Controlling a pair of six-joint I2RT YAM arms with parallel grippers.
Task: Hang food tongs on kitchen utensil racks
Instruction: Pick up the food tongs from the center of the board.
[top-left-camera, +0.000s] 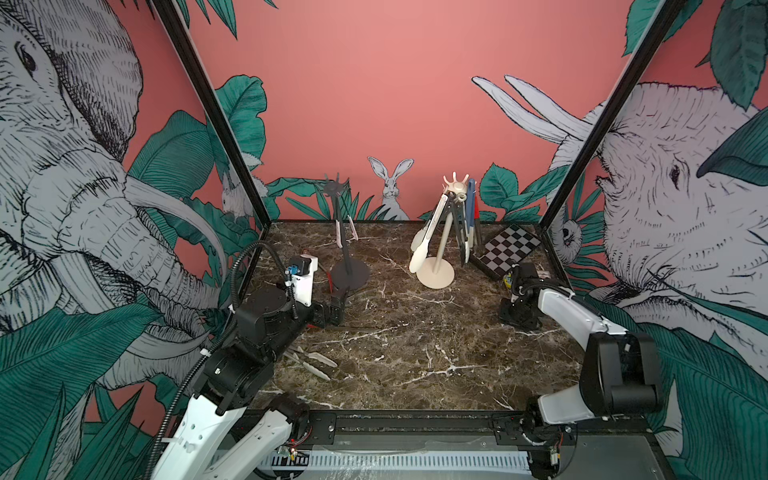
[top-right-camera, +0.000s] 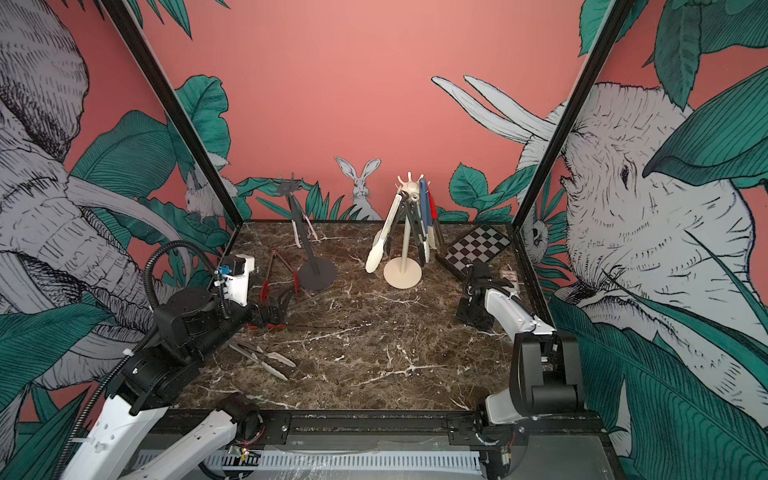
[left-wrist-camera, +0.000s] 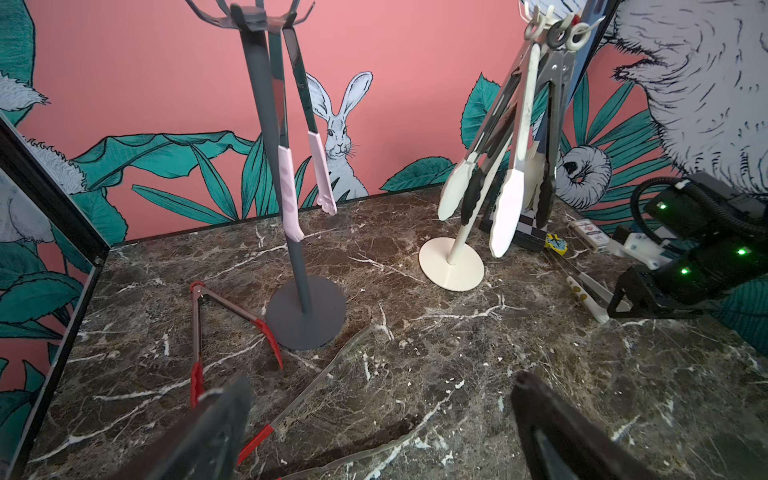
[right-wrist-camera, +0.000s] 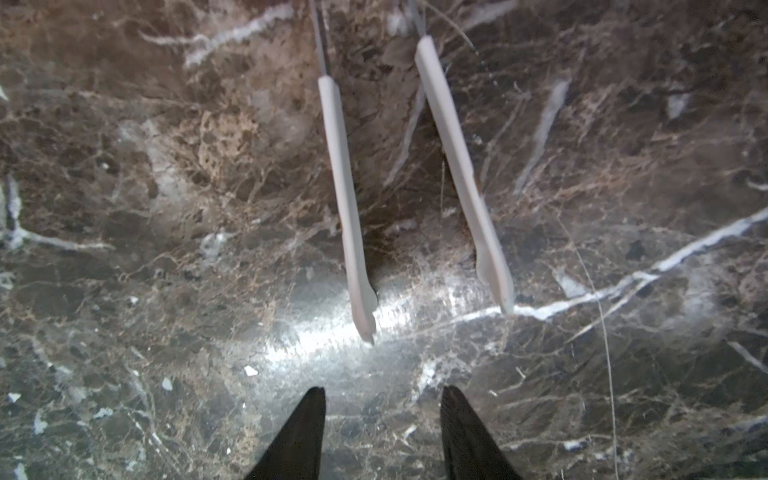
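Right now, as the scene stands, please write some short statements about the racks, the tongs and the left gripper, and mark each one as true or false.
1. The pink-tipped tongs hang on the dark grey rack. True.
2. The cream rack carries no tongs. False: several pairs hang from its hooks.
3. The red-tipped tongs lie on the table beside the dark grey rack's base. True.
4. The left gripper holds a pair of tongs. False: its jaws stand wide open with nothing between them.
5. A chessboard lies at the far right of the table, on the cream rack's side. True.
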